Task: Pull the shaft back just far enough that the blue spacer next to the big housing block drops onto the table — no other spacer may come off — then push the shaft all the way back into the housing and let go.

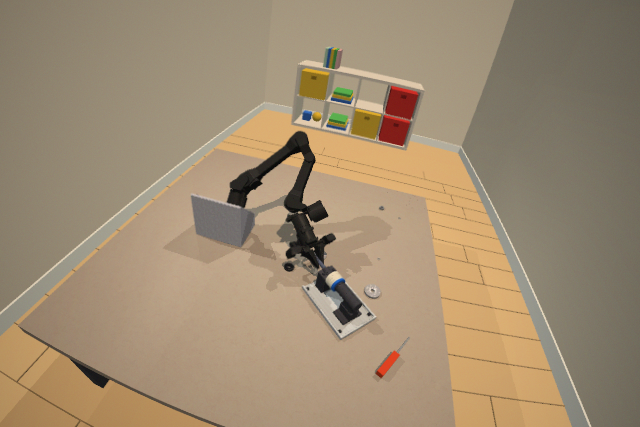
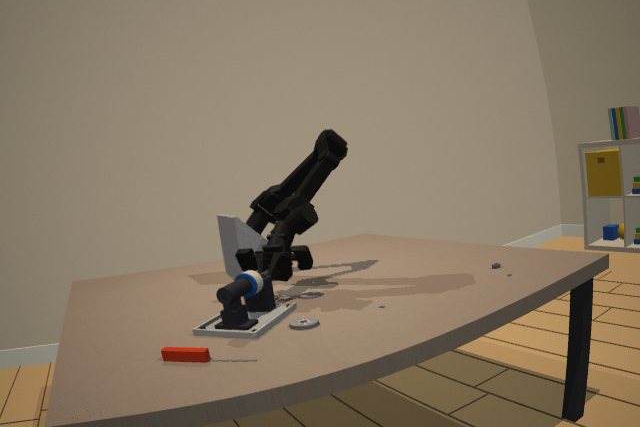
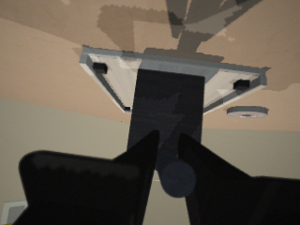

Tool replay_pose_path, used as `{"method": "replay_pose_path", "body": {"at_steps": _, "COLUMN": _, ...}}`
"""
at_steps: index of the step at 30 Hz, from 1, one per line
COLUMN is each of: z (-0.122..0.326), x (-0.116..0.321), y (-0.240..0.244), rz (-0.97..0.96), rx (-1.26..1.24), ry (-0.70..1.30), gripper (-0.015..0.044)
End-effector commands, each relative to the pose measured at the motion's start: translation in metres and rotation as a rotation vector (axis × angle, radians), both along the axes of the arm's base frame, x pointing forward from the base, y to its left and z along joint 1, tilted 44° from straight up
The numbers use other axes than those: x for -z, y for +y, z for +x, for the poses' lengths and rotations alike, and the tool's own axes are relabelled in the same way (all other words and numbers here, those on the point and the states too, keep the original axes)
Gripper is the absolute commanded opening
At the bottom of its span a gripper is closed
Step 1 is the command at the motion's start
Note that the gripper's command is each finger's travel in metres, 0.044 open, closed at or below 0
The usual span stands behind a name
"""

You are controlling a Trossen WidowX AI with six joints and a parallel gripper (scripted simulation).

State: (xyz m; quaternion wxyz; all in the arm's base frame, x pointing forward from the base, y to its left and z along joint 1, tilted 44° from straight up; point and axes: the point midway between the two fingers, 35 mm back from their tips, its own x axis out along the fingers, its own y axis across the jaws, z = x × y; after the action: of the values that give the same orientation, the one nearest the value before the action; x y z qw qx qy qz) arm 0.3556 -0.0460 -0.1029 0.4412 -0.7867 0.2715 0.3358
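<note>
My gripper [image 1: 317, 260] [image 3: 168, 138] is shut on the shaft [image 3: 178, 180], a grey-blue rod whose round end shows between the fingers in the wrist view. The shaft runs into a black upright block [image 1: 323, 280] [image 2: 261, 296] [image 3: 169, 96] on the pale base plate [image 1: 323, 309] [image 2: 208, 331] [image 3: 123, 84]. Beyond that block, a cream spacer [image 1: 334, 277] [image 2: 257, 281] and a blue spacer [image 1: 335, 283] [image 2: 252, 291] sit side by side around the shaft line, off the table. The blue one is against the dark cylinder [image 1: 347, 296] [image 2: 234, 289]. Any other spacers cannot be made out.
A metal disc [image 1: 373, 289] [image 2: 303, 323] [image 3: 247, 112] lies right of the plate. A red-handled screwdriver [image 1: 387, 364] [image 2: 185, 354] lies in front. A small dark ring [image 1: 288, 264] lies left of the gripper. A grey panel [image 1: 218, 221] stands by the arm's base.
</note>
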Motion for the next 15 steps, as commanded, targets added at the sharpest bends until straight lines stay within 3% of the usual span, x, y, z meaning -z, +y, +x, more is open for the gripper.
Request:
{"method": "replay_pose_path", "body": {"at_steps": 1, "z": -0.0012, "x": 0.0005, "y": 0.0002, "rz": 0.002, "rx": 0.002, "ry": 0.003, "gripper": 0.0000}}
{"method": "replay_pose_path", "body": {"at_steps": 15, "z": -0.0024, "x": -0.0002, "y": 0.0011, "rz": 0.002, "rx": 0.002, "ry": 0.003, "gripper": 0.0000}}
